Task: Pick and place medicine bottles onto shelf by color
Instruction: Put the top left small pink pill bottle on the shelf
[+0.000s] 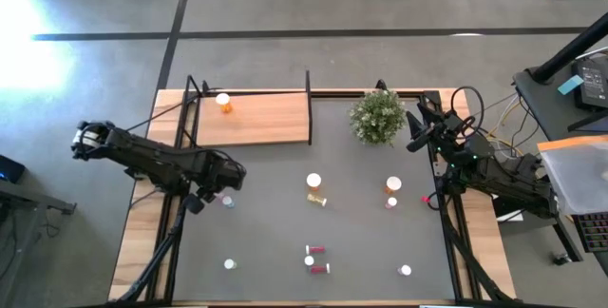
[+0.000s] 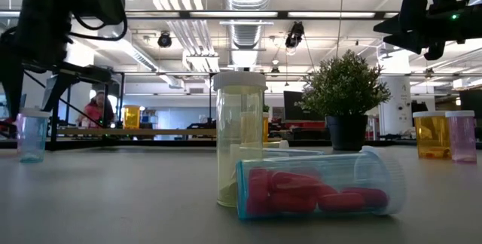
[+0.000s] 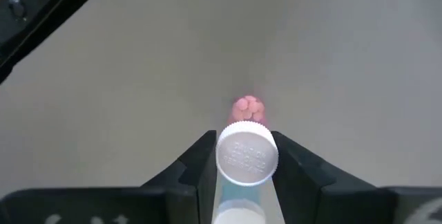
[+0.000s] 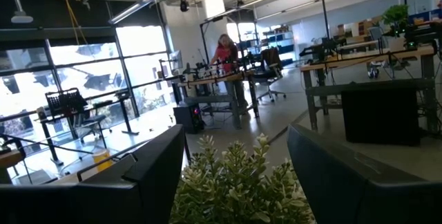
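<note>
- Big open workshop behind the table, ceiling ducts and lights overhead, a person [image 2: 94, 108] in red way off at the back; everything sits on a dark grey table mat [image 1: 285, 213].
- Closest in the low view: a clear bottle [image 2: 320, 186] lying on its side, long axis left-right, packed with red pills.
- Right behind it a yellow bottle [image 2: 239, 138] stands upright, white cap up, partly hidden by the lying one.
- The left gripper [image 3: 238, 158] is pinching an upright pink bottle [image 3: 246, 156]; its body is mostly hidden under the cap.
- Orange bottle [image 1: 224, 102] stands alone on the shelf [image 1: 266, 123].
- Right gripper [image 4: 235, 162] is spread, empty, up beside the potted plant [image 1: 377, 116].
</note>
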